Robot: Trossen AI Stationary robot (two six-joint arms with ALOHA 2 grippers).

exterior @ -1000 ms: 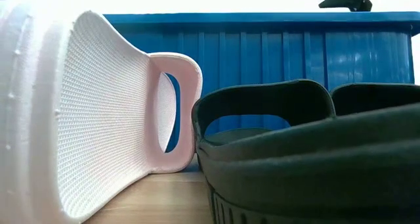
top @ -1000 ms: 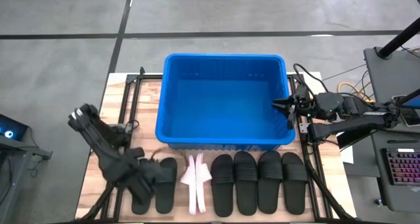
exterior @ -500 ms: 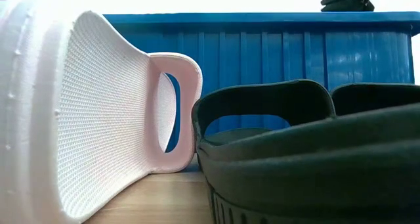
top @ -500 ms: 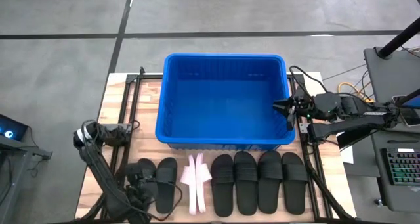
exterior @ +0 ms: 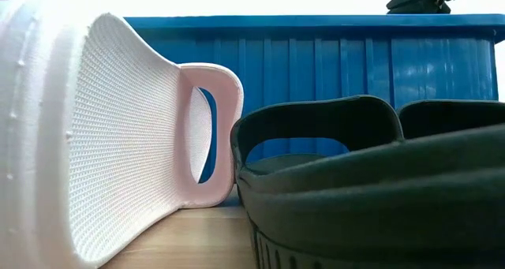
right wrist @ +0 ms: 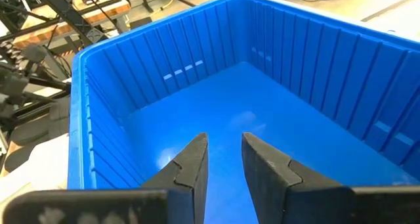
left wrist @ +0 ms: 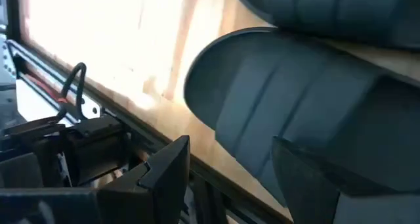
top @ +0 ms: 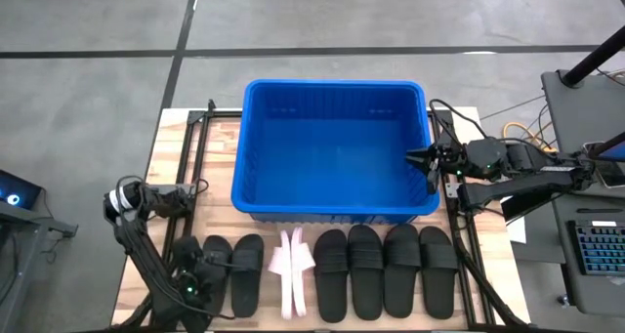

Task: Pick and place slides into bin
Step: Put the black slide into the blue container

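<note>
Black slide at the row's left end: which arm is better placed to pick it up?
Left. Its pincer sits open right at that slide, while the right pincer hovers empty over the bin, far from the row.

High view: overhead, straight down, far off; takes in the whole counter (top: 164,167), bin (top: 334,149) at centre, slides (top: 386,270) along the lower edge.
Low view: counter height, very near the slides, level toward the bin wall filling the background.
Left wrist view: close over one black slide (left wrist: 308,132) and the counter edge.
Right wrist view: slanting down into the bin, shared with the high view.
</note>
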